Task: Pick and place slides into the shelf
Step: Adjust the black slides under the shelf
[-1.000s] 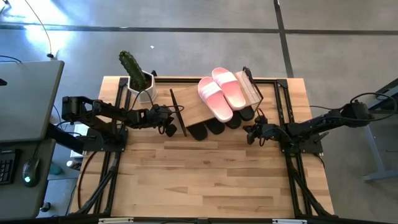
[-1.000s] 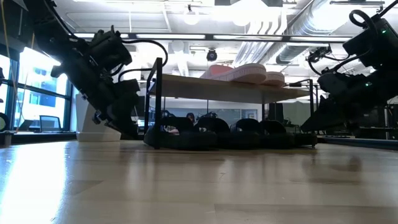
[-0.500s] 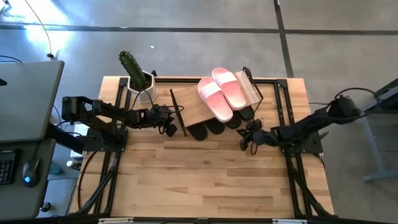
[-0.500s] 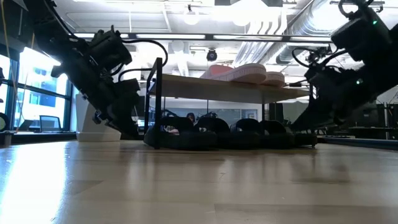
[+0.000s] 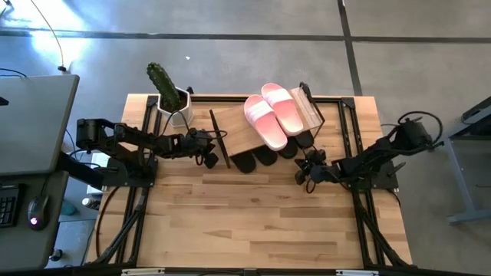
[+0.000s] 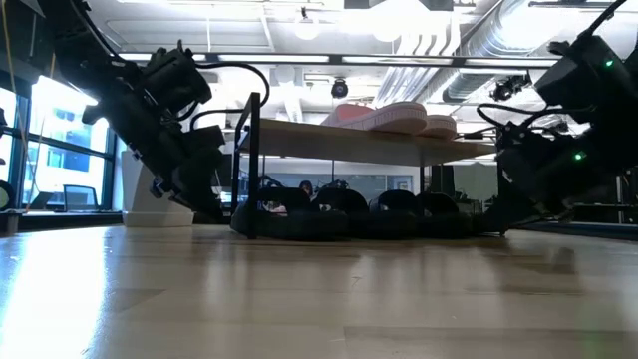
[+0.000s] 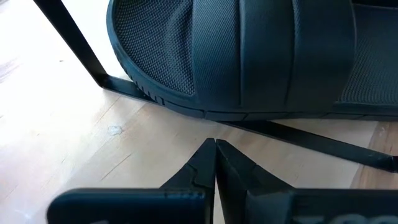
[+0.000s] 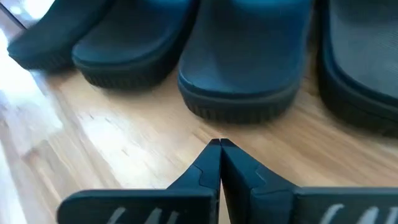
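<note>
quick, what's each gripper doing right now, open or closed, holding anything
Left gripper: shut, empty, beside the nearest black slide sandal at the shelf's left end.
Right gripper: shut, empty, just in front of the black sandals' heels.

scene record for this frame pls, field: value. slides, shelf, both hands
pink slides: one pair, on the shelf's plank top
black slides: four in a row under the plank, heels sticking out at the front
shelf: far middle of the table, cactus pot beside it
left hand: shut, empty, low at the shelf's left front corner
right hand: shut, empty, on the table side of the black slides, not touching
slides off the shelf: none seen
</note>
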Action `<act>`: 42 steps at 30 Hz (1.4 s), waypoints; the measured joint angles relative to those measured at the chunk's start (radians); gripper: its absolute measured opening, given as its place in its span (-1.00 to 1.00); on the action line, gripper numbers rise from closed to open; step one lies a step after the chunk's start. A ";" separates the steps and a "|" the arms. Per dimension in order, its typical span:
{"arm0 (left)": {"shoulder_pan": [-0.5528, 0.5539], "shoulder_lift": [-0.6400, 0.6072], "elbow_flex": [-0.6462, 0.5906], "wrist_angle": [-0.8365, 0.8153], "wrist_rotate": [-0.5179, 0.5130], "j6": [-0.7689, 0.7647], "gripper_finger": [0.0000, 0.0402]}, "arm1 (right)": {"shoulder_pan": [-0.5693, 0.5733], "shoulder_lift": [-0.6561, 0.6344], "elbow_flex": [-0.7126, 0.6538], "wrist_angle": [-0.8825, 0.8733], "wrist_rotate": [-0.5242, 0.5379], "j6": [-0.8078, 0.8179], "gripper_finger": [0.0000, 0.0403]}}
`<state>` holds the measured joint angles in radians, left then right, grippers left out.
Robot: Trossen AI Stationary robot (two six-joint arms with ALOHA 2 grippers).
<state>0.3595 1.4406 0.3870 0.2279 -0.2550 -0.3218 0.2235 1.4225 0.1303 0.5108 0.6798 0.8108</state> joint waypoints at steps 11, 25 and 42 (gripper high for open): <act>0.000 0.000 0.000 0.001 0.000 -0.004 -1.00 | -0.050 0.114 0.000 0.198 -0.023 -0.007 -1.00; 0.000 0.000 0.000 0.003 0.000 -0.016 -1.00 | -0.123 0.143 0.017 0.218 -0.074 -0.066 -1.00; 0.000 0.000 0.000 0.018 0.000 -0.014 -1.00 | -0.173 0.143 0.046 0.184 -0.172 -0.106 -1.00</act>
<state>0.3595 1.4406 0.3870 0.2455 -0.2550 -0.3355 0.0505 1.5654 0.1764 0.6944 0.5082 0.7044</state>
